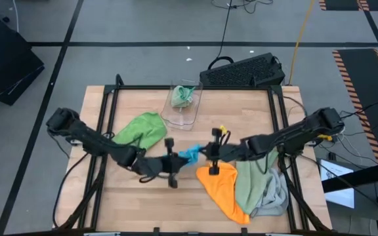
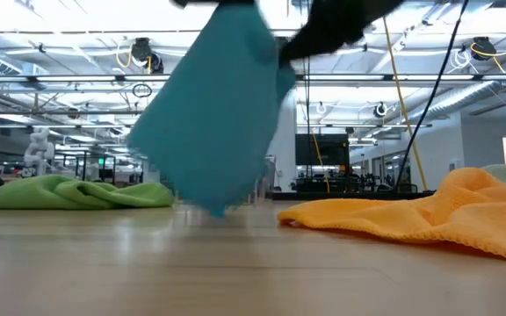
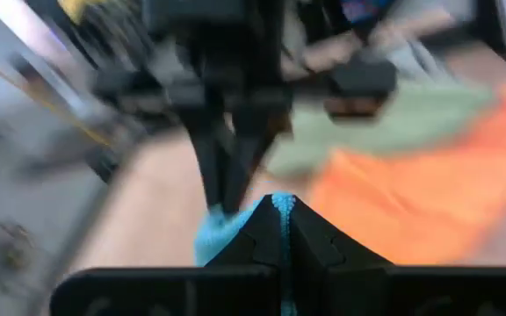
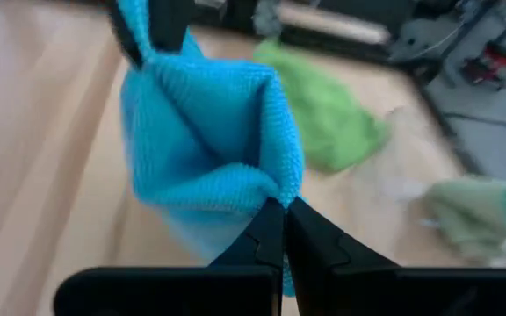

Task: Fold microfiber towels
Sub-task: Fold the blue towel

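Observation:
A blue towel (image 1: pixel 190 155) hangs between my two grippers over the middle of the table. My left gripper (image 1: pixel 181 158) is shut on its left end and my right gripper (image 1: pixel 201 155) on its right end. In the low view the blue towel (image 2: pixel 218 114) droops in a loose sag. A bright green towel (image 1: pixel 142 130) lies bunched at the left. An orange towel (image 1: pixel 222 187), a sage green towel (image 1: pixel 251 180) and a light grey towel (image 1: pixel 277 196) lie heaped at the near right. My left gripper pinches a corner of the blue towel (image 3: pixel 279 206) between its two fingers, coming nearly level from the table's left. The towel hangs below. My right gripper pinches another corner (image 4: pixel 275 189) between its two fingers, nearly level from the table's right. The cloth sags slack between the holds, and its lower end (image 2: pixel 213 209) looks clear of the table.
A clear plastic bin (image 1: pixel 192 117) stands at the far middle with a green cloth (image 1: pixel 182 96) inside. A black case with a handle lies beyond the table's far edge. Bare wood (image 1: pixel 156 203) shows at the near left.

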`<state>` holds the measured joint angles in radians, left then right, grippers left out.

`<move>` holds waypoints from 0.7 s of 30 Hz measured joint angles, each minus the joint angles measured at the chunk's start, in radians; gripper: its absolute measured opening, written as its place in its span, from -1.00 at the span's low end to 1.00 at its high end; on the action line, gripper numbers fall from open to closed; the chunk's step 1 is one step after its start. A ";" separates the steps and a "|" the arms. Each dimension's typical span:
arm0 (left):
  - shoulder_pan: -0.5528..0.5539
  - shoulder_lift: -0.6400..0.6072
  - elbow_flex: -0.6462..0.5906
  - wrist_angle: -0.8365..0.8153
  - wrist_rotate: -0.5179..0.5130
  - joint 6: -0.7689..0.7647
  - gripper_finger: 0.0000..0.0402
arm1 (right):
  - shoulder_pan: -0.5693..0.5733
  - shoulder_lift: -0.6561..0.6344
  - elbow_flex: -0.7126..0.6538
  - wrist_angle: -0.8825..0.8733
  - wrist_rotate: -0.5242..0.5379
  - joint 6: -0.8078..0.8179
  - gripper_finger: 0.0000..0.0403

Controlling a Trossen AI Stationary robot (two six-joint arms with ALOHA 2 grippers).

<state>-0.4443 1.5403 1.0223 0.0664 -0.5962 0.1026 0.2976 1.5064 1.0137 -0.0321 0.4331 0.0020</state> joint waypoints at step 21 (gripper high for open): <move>-0.361 0.280 -0.011 -0.108 -0.100 -0.593 -0.94 | 0.117 0.326 -0.029 0.470 -0.477 0.200 -1.00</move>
<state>-0.8049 1.8200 1.0111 -0.0419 -0.6965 -0.4902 0.4147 1.8320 0.9848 0.4375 -0.0440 0.2017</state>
